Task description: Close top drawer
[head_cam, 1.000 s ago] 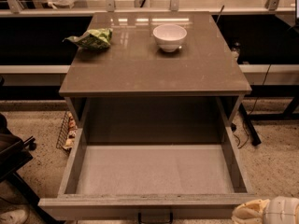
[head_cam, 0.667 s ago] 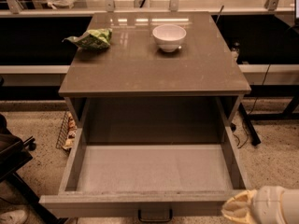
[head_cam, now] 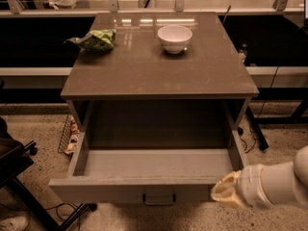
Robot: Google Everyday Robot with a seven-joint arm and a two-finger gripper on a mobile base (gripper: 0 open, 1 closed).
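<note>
top drawer [head_cam: 154, 163] open toward camera, long axis left-right | gripper [head_cam: 225, 195] at front-right

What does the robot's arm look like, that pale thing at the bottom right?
It is a smooth, rounded white arm, tube-shaped, tipped by a cream-yellow end effector at the lower right, by the front of the top drawer. No cables or markings show.

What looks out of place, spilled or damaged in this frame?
Only the top drawer stands out, pulled far open. The gripper sits at its front's right end. On the cabinet top, a crumpled green packet lies at back left and the white bowl stands upright; nothing spilled or damaged.
</note>
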